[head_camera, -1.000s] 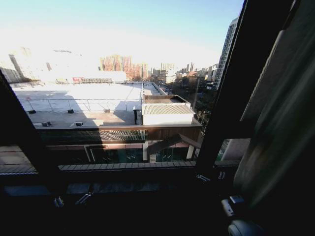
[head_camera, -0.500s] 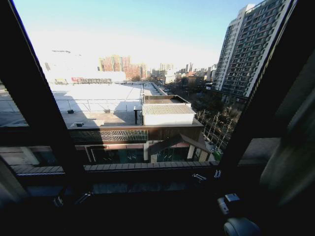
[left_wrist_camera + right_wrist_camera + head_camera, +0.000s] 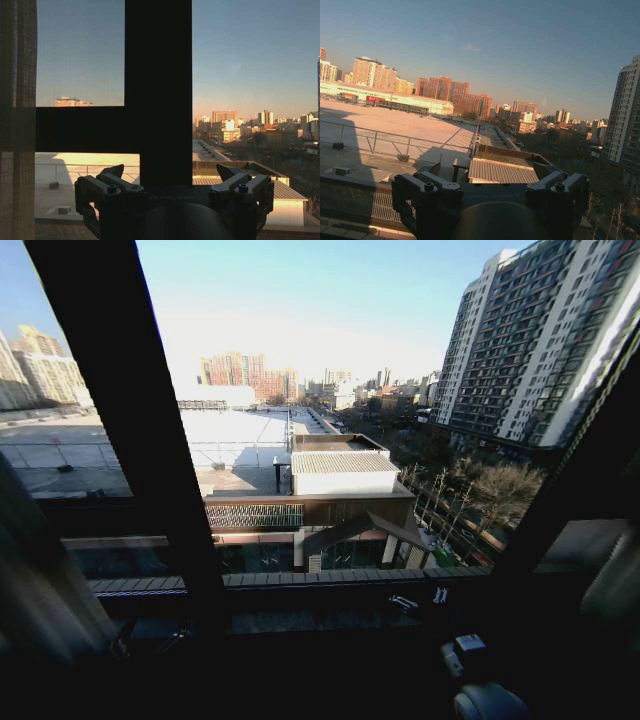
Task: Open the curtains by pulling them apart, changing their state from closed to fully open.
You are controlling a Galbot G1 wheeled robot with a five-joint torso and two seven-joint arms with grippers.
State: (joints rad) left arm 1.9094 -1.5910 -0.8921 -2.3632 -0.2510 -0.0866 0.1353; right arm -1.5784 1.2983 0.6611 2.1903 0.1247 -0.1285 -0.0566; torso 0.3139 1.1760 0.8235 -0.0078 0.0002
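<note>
Sheer white curtains (image 3: 40, 580) bunched at lower-left and far-right frame edges, glass mostly bared; left end effector (image 3: 172, 192) and right end effector (image 3: 490, 192) both spread, gripping nothing; judged near-final: next, regrasp leftover folds.

Two curtains (image 3: 40, 580), two pincers (image 3: 172, 172).

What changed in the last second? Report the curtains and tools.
In the head view, the right curtain panel drew off to the right edge, uncovering the apartment tower. The left curtain panel came in at the lower left. The window frame bars shifted right against the city, so the camera moved too. The rooftop building stayed put. The left tool and right tool are open and empty.
</note>
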